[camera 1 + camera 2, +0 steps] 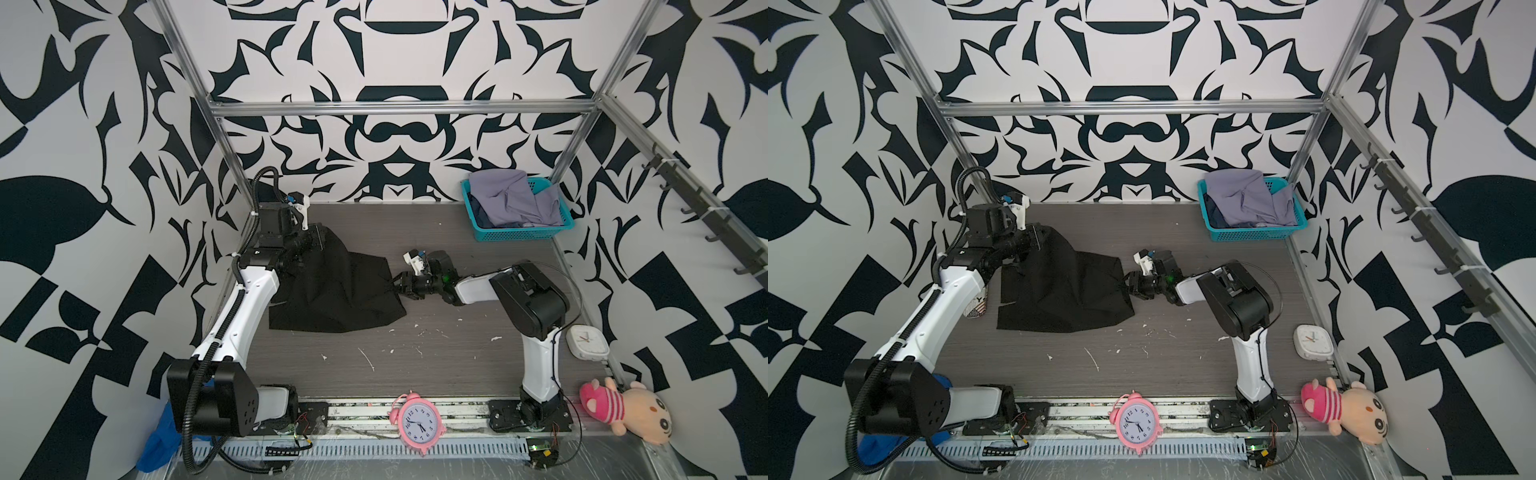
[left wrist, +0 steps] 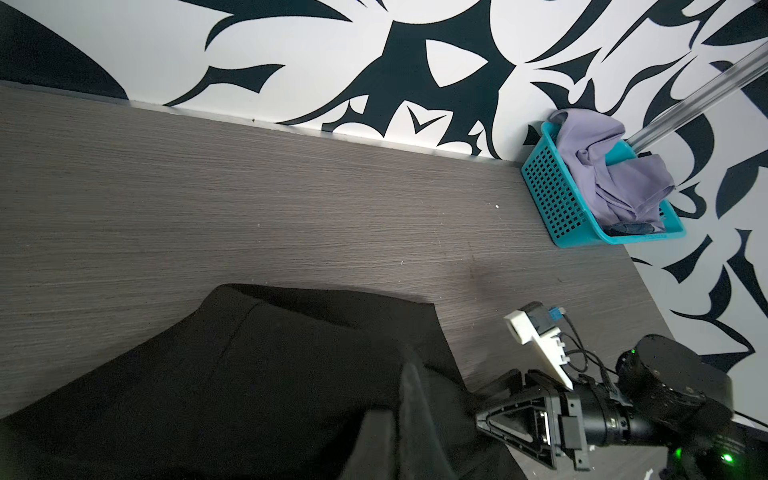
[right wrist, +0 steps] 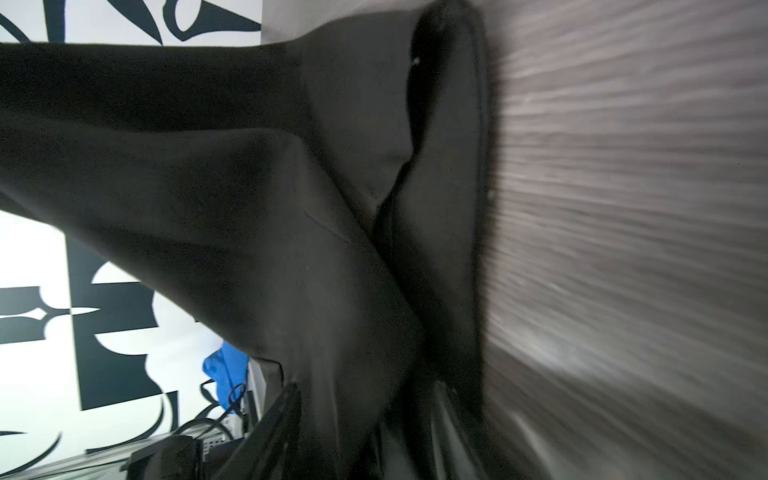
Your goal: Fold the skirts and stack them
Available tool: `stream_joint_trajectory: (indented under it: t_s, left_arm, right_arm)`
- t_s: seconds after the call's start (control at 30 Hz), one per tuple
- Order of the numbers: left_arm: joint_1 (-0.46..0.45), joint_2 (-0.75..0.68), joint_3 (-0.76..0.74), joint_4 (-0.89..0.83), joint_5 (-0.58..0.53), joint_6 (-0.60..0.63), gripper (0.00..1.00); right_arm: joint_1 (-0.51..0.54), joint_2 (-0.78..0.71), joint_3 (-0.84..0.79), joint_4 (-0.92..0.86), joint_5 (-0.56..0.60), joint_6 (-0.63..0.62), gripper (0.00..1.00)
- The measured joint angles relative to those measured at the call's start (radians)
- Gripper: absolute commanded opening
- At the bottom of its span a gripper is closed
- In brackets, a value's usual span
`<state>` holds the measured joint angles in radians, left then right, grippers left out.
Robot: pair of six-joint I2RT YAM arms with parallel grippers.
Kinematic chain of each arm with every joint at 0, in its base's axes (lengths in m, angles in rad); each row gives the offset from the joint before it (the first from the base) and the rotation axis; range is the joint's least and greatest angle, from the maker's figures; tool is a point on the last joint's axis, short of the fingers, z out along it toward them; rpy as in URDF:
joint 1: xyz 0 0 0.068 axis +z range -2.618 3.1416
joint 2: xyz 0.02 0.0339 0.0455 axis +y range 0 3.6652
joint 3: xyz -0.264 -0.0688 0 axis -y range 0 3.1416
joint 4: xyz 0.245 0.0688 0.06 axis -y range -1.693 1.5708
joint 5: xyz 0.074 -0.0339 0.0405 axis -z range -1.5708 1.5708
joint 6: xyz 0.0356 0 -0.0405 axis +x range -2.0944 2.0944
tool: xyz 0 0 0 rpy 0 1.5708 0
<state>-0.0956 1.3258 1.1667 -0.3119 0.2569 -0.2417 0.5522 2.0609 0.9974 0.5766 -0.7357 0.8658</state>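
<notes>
A black skirt (image 1: 336, 291) (image 1: 1063, 286) lies rumpled on the left half of the table. My left gripper (image 1: 318, 237) (image 1: 1038, 237) is shut on its far left corner and holds that corner raised; in the left wrist view the cloth (image 2: 249, 374) drapes around the gripper (image 2: 395, 419). At the skirt's right edge is my right gripper (image 1: 398, 286) (image 1: 1128, 286) (image 2: 494, 403), its jaws apart with a point of cloth (image 3: 249, 208) between them. A lavender skirt (image 1: 511, 199) (image 2: 602, 166) is heaped in the teal basket (image 1: 523, 235) over a dark blue skirt (image 2: 627, 227).
The basket stands in the far right corner by a metal post. A white square clock (image 1: 587, 340) sits at the right edge, with a pink alarm clock (image 1: 417, 424) and a plush toy (image 1: 627, 409) at the front. A patterned cup (image 1: 976, 307) stands beside the left arm.
</notes>
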Motion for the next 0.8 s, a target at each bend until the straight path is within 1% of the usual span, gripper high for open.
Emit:
stream_joint_trajectory:
  t_s: [0.03,0.07,0.27,0.37,0.47,0.57,0.7,0.8]
  left_arm:
    - [0.000,0.002,0.000,0.000,-0.003,0.000,0.00]
    - [0.000,0.003,0.000,0.000,-0.006,0.000,0.00]
    - [0.000,0.012,0.000,0.000,-0.018,0.003,0.00]
    - [0.000,0.015,0.000,0.001,-0.026,0.003,0.00]
    - [0.000,0.015,0.002,0.001,-0.033,0.003,0.00]
    - [0.000,0.008,0.005,0.001,-0.054,0.003,0.00]
    - [0.000,-0.047,0.001,0.005,-0.097,0.002,0.00]
    - [0.000,-0.116,-0.008,0.030,-0.133,-0.003,0.00]
  right_arm:
    - [0.007,0.013,0.011,0.007,-0.004,0.010,0.55]
    - [0.015,0.024,0.022,0.011,-0.008,0.019,0.52]
    - [0.043,0.056,0.066,0.042,-0.031,0.063,0.16]
    - [0.045,0.053,0.084,0.029,-0.040,0.064,0.00]
    - [0.035,0.031,0.100,-0.012,-0.042,0.047,0.00]
    - [0.013,-0.045,0.101,-0.079,-0.041,0.024,0.00]
    - [-0.030,-0.204,0.101,-0.164,-0.031,-0.036,0.00]
    - [-0.055,-0.342,0.101,-0.244,-0.003,-0.116,0.00]
